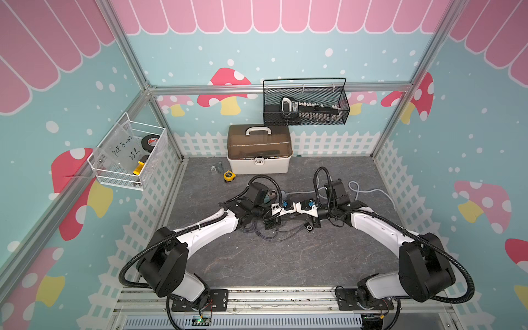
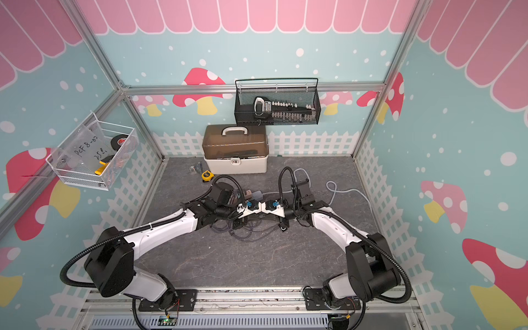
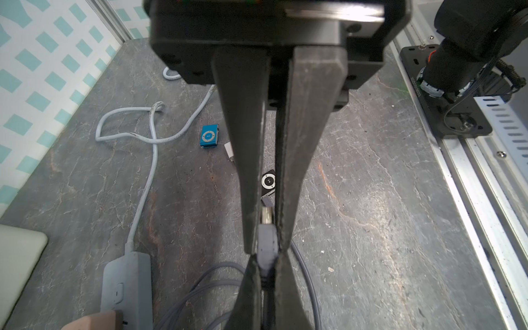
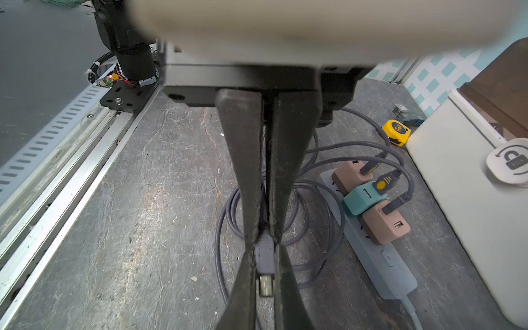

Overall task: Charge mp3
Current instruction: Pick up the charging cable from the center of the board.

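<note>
The black mp3 player point(image 3: 268, 181) lies flat on the grey table point(image 3: 371, 214), a grey cable plugged into it. Another grey USB plug point(image 3: 267, 237) sits apart from it, pinched from opposite ends by the left gripper point(image 3: 265, 251) and the right gripper point(image 4: 264, 245), both clamped tight on its body with the metal tip bare.

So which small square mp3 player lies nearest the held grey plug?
The black mp3 player, just past the grey plug's metal tip; the blue mp3 player lies farther off.

White arms point(image 1: 211, 225), black joints point(image 1: 168, 263), ribbed cables point(image 1: 123, 271).
</note>
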Robot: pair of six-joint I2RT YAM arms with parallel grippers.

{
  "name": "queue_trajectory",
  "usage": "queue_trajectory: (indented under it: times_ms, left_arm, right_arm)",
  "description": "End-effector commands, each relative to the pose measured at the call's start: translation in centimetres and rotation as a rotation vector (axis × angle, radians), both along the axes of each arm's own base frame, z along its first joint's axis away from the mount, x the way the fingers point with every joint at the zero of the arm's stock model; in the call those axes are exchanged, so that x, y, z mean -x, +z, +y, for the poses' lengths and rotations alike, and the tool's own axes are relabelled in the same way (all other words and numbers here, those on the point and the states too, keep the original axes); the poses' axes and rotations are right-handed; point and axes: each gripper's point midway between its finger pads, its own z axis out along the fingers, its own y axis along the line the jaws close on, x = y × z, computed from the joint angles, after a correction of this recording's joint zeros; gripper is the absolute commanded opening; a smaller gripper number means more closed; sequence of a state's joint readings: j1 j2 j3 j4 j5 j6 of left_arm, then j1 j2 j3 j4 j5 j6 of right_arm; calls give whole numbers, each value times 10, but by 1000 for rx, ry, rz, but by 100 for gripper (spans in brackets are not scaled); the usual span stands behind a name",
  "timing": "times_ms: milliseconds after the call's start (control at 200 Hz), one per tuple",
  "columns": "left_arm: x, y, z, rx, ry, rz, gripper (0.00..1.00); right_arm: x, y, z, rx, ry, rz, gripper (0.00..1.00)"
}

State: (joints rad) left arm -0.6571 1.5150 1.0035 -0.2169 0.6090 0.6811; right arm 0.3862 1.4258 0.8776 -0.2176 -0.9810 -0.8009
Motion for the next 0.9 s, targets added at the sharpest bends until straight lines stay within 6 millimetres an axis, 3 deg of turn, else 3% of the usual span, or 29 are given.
queue_trajectory:
  times_ms: [0,260,520,895]
  left_arm:
    - [-2,6,0,-11,1,-37,7]
    - [-4,13,5,33,47,-78,41]
    - [-1,26,22,229,115,-92,42]
    - [-8,37,15,412,140,-92,37]
  right_arm:
    - [0,8,5,-23,25,1,2]
    - [-6,9,7,-25,5,40,0]
    - [-14,18,10,-51,-1,69,0]
    - [-11,28,12,-84,8,123,0]
